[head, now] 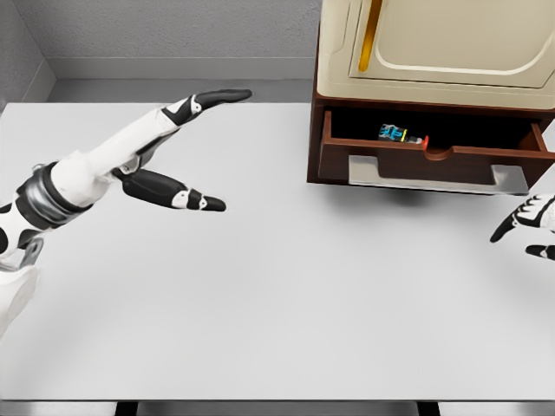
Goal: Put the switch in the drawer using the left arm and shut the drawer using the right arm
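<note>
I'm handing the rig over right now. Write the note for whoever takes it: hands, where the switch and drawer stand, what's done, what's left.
Left hand: open, fingers spread, holding nothing, above the table left of the cabinet.
Right hand: only its fingertips show at the right edge, just below the drawer's right front corner; grip state unclear.
Switch: lying inside the drawer, near the middle.
Drawer: pulled out, open.
Done: switch is in the drawer.
Left: push the drawer shut with the right hand; it is probably close enough to start.
</note>
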Controlling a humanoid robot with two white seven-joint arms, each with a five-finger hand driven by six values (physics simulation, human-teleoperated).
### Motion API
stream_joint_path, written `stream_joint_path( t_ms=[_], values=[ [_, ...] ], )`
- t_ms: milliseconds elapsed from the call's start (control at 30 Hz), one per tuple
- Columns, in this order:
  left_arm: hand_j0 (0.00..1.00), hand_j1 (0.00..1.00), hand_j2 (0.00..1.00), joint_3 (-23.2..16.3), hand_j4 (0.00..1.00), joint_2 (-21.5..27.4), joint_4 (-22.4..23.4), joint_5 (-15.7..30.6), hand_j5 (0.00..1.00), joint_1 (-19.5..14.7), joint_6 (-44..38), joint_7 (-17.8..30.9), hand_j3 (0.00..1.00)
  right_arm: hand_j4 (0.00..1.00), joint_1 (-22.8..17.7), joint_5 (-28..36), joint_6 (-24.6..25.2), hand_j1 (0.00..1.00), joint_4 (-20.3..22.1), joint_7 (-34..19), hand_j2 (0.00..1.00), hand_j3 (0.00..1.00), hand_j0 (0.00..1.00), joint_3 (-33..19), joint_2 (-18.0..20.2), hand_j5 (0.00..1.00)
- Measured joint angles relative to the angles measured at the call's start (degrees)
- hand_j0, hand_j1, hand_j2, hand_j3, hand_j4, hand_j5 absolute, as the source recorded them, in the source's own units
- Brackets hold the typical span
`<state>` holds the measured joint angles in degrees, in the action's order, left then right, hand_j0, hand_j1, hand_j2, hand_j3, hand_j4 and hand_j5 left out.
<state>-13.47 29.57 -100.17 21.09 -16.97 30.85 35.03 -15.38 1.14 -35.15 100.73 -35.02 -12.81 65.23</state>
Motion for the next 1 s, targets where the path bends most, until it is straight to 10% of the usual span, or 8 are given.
stream_joint_path(
  t_ms=[367, 1000],
  values=[
    [1.00, 1.00, 1.00, 8.9, 1.00, 6.1, 24.2, -0.4, 1.00, 4.5, 4.1, 0.0, 1.00, 0.63, 6.9, -0.1, 0.0, 0.63, -0.4, -0.1, 0.63, 0.63, 0.63, 6.8, 0.0, 0.63],
    [1.00, 1.00, 1.00, 9.6, 1.00, 5.8, 26.9, -0.4, 1.00, 4.6, 4.3, 0.0, 1.00, 0.67, 15.3, -0.4, 0.0, 0.67, -4.9, 0.0, 0.67, 0.67, 0.67, 13.6, -0.6, 0.67]
  ],
)
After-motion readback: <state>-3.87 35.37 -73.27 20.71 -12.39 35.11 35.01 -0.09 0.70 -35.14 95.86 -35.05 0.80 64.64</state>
